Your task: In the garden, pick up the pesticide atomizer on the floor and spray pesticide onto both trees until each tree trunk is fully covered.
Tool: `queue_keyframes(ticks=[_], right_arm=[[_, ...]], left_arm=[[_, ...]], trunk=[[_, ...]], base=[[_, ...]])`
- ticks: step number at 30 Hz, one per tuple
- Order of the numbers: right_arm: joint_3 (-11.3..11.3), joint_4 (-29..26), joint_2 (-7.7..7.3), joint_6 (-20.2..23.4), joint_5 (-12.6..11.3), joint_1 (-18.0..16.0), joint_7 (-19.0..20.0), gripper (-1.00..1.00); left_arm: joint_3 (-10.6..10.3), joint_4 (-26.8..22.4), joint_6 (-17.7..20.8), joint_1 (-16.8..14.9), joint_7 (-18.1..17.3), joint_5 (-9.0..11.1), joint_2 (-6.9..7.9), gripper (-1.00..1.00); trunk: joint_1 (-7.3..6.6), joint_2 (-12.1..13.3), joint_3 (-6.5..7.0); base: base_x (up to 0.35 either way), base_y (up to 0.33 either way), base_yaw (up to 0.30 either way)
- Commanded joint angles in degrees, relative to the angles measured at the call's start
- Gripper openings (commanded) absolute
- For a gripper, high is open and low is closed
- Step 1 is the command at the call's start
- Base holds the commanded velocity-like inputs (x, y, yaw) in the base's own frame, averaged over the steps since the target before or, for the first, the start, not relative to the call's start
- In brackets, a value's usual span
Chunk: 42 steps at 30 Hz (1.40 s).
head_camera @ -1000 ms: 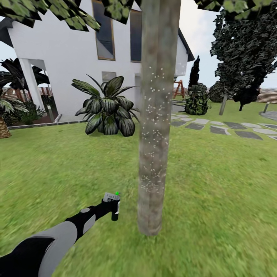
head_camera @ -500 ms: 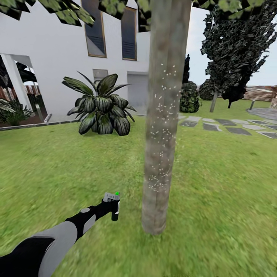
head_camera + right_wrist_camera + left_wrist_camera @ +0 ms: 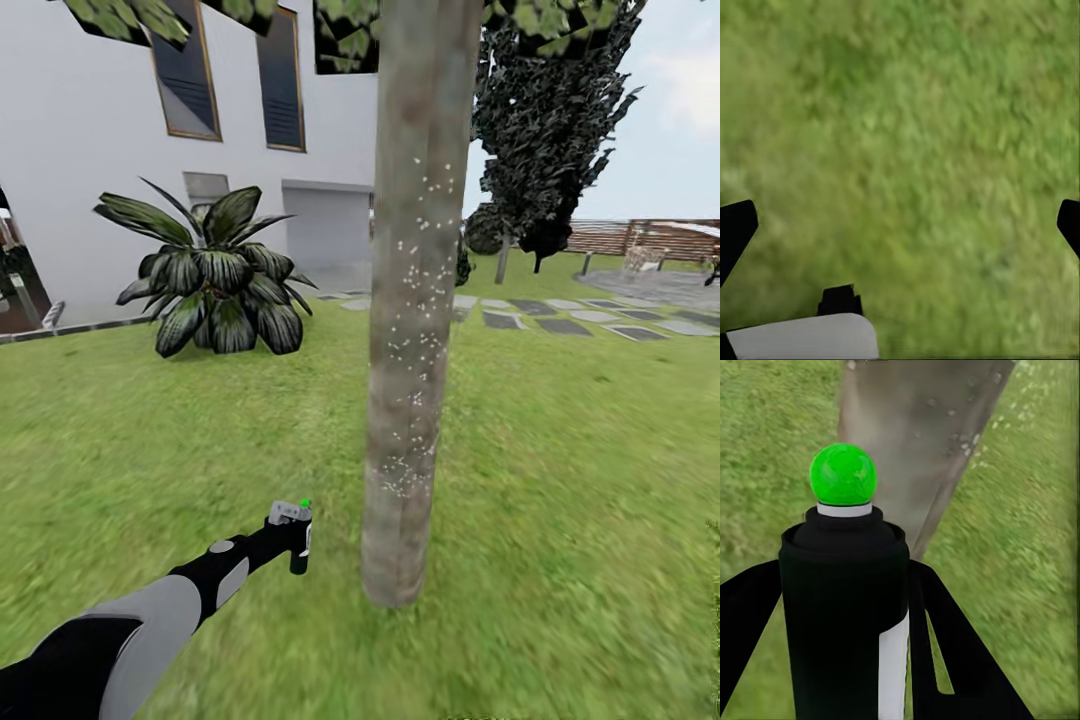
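The left end effector was clamped on the atomizer, held low just left of the trunk, which carried white specks. A broad-leaved shrub stood far left by the white house; stepping stones and a fence lay far right. Open lawn spread around. The right end effector hung spread apart over grass.

The trunk rises from the lawn straight ahead. The atomizer, in the left gripper, is just left of its base. A shrub stands behind, before the house.
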Motion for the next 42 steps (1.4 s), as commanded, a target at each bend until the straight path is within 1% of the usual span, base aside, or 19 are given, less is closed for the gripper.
queue_keyframes(ticks=[1, 24, 35, 42], right_arm=[[-0.02, 0.01, 0.12, 0.0, -0.01, 0.0, 0.0, 1.0], [-0.03, 0.03, 0.59, 0.0, -0.01, 0.0, 0.0, 1.0], [-0.03, 0.03, 0.59, 0.0, -0.01, 0.0, 0.0, 1.0], [-0.03, 0.03, 0.59, 0.0, -0.01, 0.0, 0.0, 1.0]], left_arm=[[0.06, -0.01, 0.0, 0.0, 0.0, 0.03, -0.01, -1.0], [0.06, -0.01, 0.0, 0.0, 0.0, 0.03, -0.03, -1.0], [0.06, -0.01, 0.0, 0.0, 0.0, 0.03, -0.03, -1.0], [0.06, -0.01, 0.0, 0.0, 0.0, 0.03, -0.03, -1.0]], trunk=[[0.0, 0.0, 0.0], [0.0, 0.0, -0.01], [0.0, 0.0, -0.01], [0.0, 0.0, -0.01]], base=[[0.077, 0.35, -0.3], [0.077, 0.35, -0.3], [0.051, 0.35, -0.06], [0.037, 0.35, -0.259]])
